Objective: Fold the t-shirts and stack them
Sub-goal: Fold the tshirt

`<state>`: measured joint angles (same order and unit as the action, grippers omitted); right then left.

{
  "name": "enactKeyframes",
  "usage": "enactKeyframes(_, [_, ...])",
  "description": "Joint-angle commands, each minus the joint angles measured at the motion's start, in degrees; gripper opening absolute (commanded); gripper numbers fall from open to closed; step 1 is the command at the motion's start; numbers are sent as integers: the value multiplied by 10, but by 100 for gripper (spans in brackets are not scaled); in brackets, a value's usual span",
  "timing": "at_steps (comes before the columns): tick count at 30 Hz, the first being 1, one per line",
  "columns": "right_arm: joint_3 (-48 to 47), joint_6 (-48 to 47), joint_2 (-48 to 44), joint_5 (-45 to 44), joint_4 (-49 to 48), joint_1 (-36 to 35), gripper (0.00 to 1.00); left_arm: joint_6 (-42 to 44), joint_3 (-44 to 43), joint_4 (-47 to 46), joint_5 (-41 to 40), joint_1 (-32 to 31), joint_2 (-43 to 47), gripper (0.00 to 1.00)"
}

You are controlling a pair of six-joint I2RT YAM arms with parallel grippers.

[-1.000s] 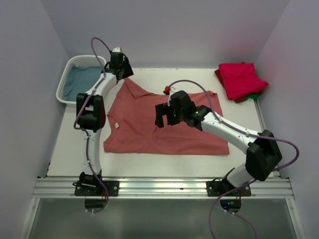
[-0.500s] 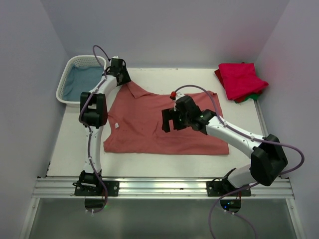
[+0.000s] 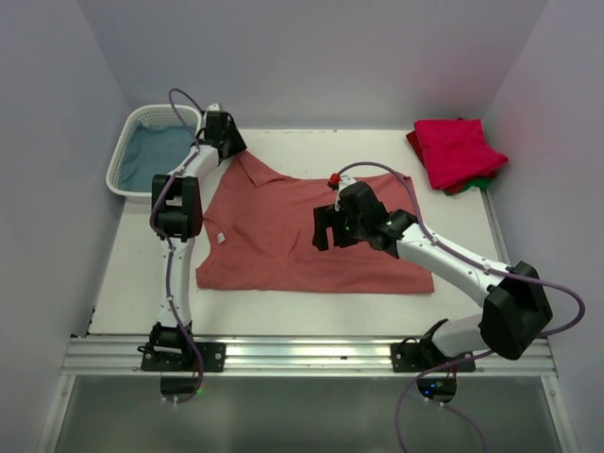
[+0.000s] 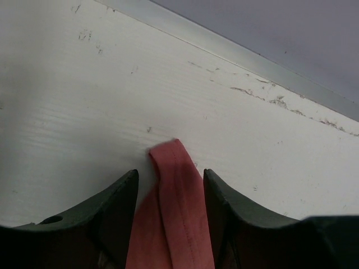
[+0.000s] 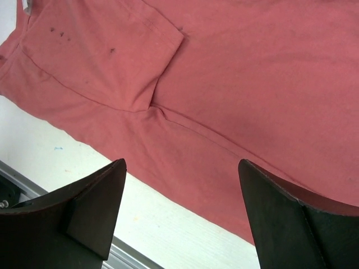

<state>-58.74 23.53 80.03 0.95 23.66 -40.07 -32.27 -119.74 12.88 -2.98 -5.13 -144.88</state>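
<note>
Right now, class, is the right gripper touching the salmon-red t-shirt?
Apart. The right wrist view shows the right gripper hanging open above the salmon-red t-shirt: a wide, undented stretch of cloth lies flat well below it.

We hold our left arm point(image 3: 176, 203) stretched far forward, our left pincer point(image 4: 169, 175) tipped down with its jaws partly parted, while our right arm point(image 3: 444, 257) bends in toward the middle, our right pincer point(image 5: 180, 163) facing down with its jaws spread wide.

Green t-shirt point(image 3: 478, 182) almost wholly beneath the crimson t-shirt point(image 3: 458, 149) (just a corner sliver)
</note>
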Motion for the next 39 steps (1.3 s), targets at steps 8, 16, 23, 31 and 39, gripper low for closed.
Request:
enactKeyframes(8, [6,6,-22,-5,5,10,52,-39,5,-22,47,9,-39,32])
enactKeyframes(16, [5,10,-16,-22,5,16,0,-21,35,-37,33,10,4,0])
enactKeyframes(23, [3,9,-15,-31,4,20,0,-15,33,-36,32,10,68,0])
enactKeyframes(31, [0,3,-2,-31,-5,24,0,0,28,1,12,10,116,0])
enactKeyframes(39, [-15,6,36,-13,-19,29,0,10,28,33,9,10,142,1])
